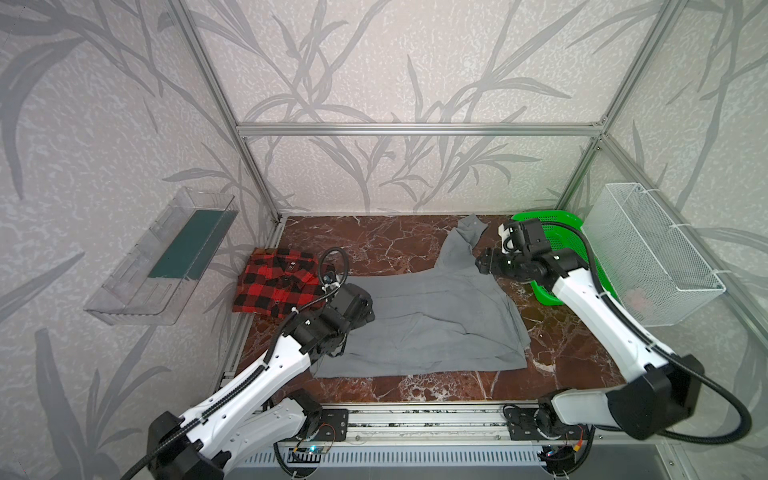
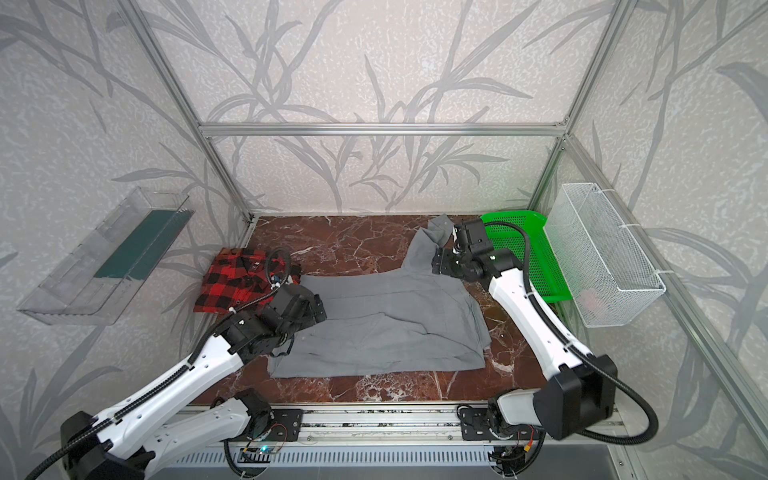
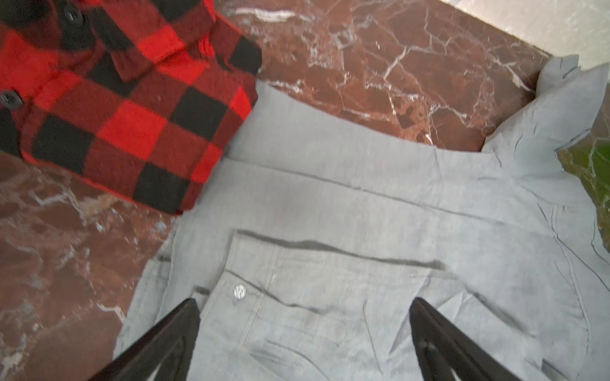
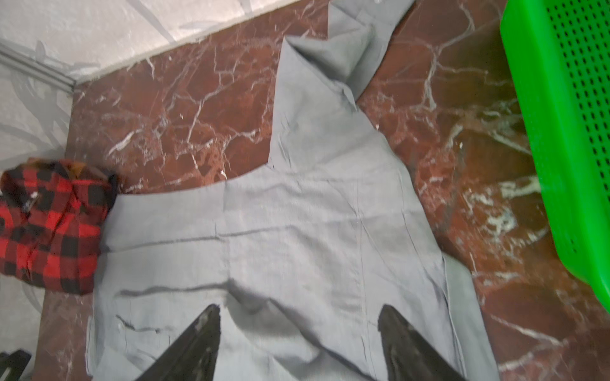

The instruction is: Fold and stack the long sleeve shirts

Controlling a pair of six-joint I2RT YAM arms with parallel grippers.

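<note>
Reddish-brown marble table (image 1: 374, 245) forms the floor of an aluminium-framed cell papered with gray leaf patterns. Toward the front, a plain light gray button-up shirt (image 1: 432, 320) lies flat across the middle of the table, partly folded, with creases running across its body. The left gripper (image 3: 303, 301) hovers over the shirt's left part, its fingers spread wide with nothing between them. The right gripper (image 4: 298, 308) hangs farther back, near where the shirt's body meets its sleeve (image 1: 457, 249), fingers likewise apart and empty. That sleeve runs on toward the back wall. At the left rear, a folded red-and-black plaid flannel shirt (image 1: 278, 286) lies touching the gray shirt's edge. At the right rear stands a green perforated plastic basket (image 1: 540, 217). A white wire-mesh basket (image 1: 648, 257) hangs on the right wall and a clear plastic bin (image 1: 162, 257) on the left wall.
</note>
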